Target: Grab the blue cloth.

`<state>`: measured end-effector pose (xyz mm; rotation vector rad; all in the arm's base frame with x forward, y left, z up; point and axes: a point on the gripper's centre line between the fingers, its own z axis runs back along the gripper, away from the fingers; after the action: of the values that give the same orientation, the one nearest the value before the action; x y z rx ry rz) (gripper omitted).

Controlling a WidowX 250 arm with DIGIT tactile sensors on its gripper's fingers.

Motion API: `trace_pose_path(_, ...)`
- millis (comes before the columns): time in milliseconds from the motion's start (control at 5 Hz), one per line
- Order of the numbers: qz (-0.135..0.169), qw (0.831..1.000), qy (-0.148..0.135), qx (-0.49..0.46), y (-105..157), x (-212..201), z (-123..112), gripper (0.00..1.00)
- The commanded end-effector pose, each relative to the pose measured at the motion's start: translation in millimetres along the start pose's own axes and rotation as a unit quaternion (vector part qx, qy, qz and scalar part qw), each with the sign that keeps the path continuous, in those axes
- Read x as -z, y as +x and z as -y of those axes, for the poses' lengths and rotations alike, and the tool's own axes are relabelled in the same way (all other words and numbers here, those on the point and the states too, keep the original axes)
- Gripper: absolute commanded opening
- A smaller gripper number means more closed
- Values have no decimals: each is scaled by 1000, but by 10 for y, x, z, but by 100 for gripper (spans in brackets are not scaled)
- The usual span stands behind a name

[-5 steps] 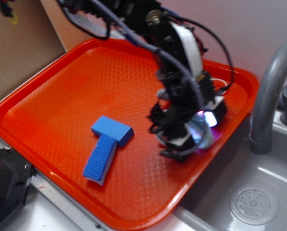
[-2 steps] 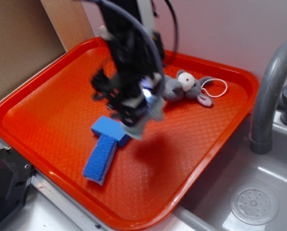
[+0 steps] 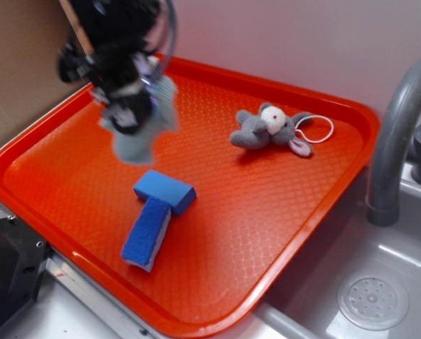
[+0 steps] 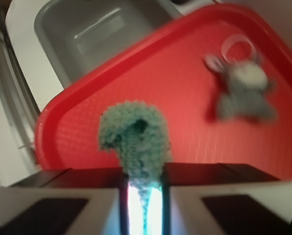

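The blue cloth (image 3: 143, 127), pale blue-green and knitted, hangs in the air above the back left part of the orange tray (image 3: 302, 205). My gripper (image 3: 129, 113) is shut on it, motion-blurred, at the upper left of the exterior view. In the wrist view the blue cloth (image 4: 134, 134) bunches out from between the two jaws, with my gripper (image 4: 143, 183) pinching its narrow end over the tray (image 4: 195, 147).
A bright blue block (image 3: 164, 191) and a blue scrub sponge (image 3: 147, 233) lie together on the tray's front left. A grey plush mouse (image 3: 270, 129) lies at the back right. A sink (image 3: 380, 282) with a grey faucet (image 3: 398, 141) is to the right; cardboard (image 3: 20, 63) stands at left.
My gripper has swung from the tray's right side across to the back left, carrying the cloth up and away. The plush mouse it hid is uncovered.
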<state>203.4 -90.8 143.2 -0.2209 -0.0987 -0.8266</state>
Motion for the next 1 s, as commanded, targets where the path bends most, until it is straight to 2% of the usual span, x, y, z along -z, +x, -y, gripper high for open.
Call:
trace_pose_path(0,16,964,96,-246,-276,-657,-572,0)
trace_pose_path(200,5,935,139,-326,-311,-667,-617,0)
trace_pose_path(400,-4,943,120,-310,-260,-632,-488,0)
trace_pose_path(600,-4,943,120,-310,-260,-632,-488,100)
trace_pose_path(800,-4,943,120,-310,-260,-632,-488,100)
